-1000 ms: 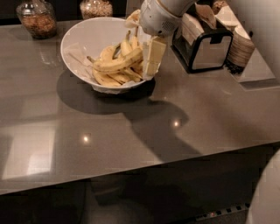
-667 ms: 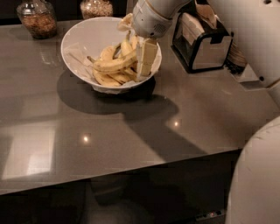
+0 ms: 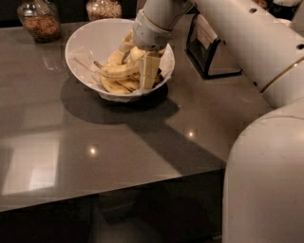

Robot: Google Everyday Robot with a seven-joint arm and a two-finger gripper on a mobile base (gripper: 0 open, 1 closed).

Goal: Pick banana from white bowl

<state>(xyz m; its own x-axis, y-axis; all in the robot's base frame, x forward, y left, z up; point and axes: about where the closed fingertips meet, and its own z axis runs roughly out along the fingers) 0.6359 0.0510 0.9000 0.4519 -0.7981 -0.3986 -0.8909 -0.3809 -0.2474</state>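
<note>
The white bowl stands at the back middle of the grey table. It holds several yellow bananas piled in its right half. My gripper reaches down into the bowl from the upper right, right over the pile. It looks open, with one pale finger down at the right side of the bananas and the other at the upper left of the pile. Nothing is lifted.
Two glass jars with brownish contents stand behind the bowl, one at the back left and one beside it. A black holder stands right of the bowl. My white arm and body fill the right side.
My gripper has moved left and lower, from the bowl's right rim into the banana pile. The bowl and bananas have stayed in place.
</note>
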